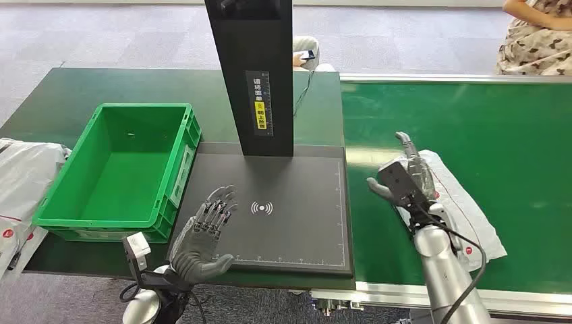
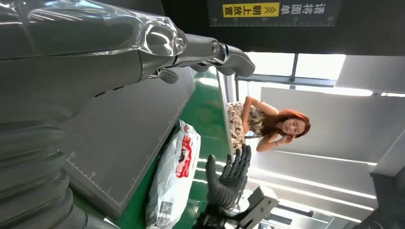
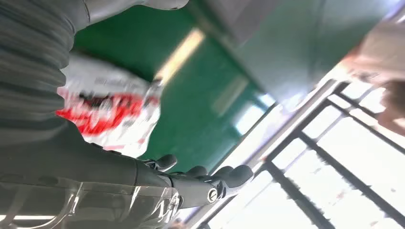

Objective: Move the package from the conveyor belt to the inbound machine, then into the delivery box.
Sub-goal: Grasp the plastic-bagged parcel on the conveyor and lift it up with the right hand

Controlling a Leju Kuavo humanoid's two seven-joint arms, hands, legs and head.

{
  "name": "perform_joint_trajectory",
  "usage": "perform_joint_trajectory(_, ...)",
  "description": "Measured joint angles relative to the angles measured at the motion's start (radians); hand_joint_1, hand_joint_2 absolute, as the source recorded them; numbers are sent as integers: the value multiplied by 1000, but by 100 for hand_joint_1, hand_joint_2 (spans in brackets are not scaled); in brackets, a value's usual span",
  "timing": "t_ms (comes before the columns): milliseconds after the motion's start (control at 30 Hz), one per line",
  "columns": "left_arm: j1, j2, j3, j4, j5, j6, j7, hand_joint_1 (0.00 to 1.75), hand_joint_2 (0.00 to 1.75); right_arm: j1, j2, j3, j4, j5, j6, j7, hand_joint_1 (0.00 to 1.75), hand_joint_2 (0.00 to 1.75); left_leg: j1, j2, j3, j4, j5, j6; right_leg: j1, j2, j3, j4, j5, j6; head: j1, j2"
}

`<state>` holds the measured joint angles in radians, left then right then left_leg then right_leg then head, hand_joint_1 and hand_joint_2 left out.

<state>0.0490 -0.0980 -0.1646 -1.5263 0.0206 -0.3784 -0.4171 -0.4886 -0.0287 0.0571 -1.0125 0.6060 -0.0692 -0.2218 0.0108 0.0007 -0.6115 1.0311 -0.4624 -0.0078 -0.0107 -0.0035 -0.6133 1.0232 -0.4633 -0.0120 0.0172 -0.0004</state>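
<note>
White plastic with red printing marked the package (image 1: 465, 216), which lay flat on the green conveyor belt (image 1: 485, 128), near its front edge and to the right of the inbound machine. We saw our right robot hand (image 1: 405, 177) above the package's left end, fingers spread and straight, holding nothing; whether it touched the plastic we could not tell from the head view. In the left wrist view the same package (image 2: 174, 186) rested on the belt just beside the edge of the machine's dark plate, with the right robot hand (image 2: 229, 179) raised beside it, apart from it.

Our left robot hand (image 1: 206, 233) hovered over the front left corner of the inbound machine's scanning plate (image 1: 297, 202), fingers spread, empty. The machine's black column (image 1: 253, 74) rose from the plate's back edge. The green delivery box (image 1: 115, 169) stood on the desk (image 1: 54, 101) just left of the plate, touching its edge. More white bags (image 1: 20, 189) lay left of the box. A person (image 1: 536, 37) sat beyond the belt's far corner.
</note>
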Motion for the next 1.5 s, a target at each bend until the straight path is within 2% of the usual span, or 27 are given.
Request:
perform_joint_trajectory(67,0,0,0,0,0,0,5,0,175,-26,-11,-14,39,28,-12,30,0,175,0,0,0,0,0,0,0,0,0,0,0,0,0,0)
perform_joint_trajectory(133,-1,0,1,0,0,1,16,0,175,-72,-33,-35,119,81,-18,95,0,175,0,0,0,0,0,0,0,0,0,0,0,0,0,0)
perform_joint_trajectory(300,-5,0,6,0,1,2,41,0,175,-134,-73,-54,291,173,59,228,0,175,0,0,0,0,0,0,0,0,0,0,0,0,0,0)
perform_joint_trajectory(467,-17,0,14,0,-2,2,55,0,175,-140,-89,-50,400,269,129,341,0,175,1,-1,0,0,-1,0,0,0,0,0,-1,0,0,0)
perform_joint_trajectory(633,-21,0,16,0,-7,7,70,0,175,-130,-98,-39,433,350,175,425,3,175,0,0,0,0,-1,0,0,0,0,0,-1,0,0,0)
perform_joint_trajectory(767,-20,0,17,0,-10,12,83,0,175,-124,-100,-32,436,406,194,485,175,175,0,-1,0,0,-1,0,0,0,0,0,-1,0,0,0)
perform_joint_trajectory(1267,-16,0,17,-2,-7,23,93,0,175,-87,-101,-29,383,455,186,485,175,175,0,-1,1,0,-1,1,0,-1,1,0,-1,0,0,0)
perform_joint_trajectory(1367,-5,-2,17,-12,-7,26,95,0,175,-60,-99,-31,338,472,126,472,175,175,0,-1,0,0,-1,1,0,-1,1,0,-1,0,0,0)
perform_joint_trajectory(1500,25,-13,21,-43,-8,26,91,0,175,2,-83,-49,204,449,-46,384,175,175,0,-1,0,0,-2,1,0,-1,0,0,-1,0,0,0)
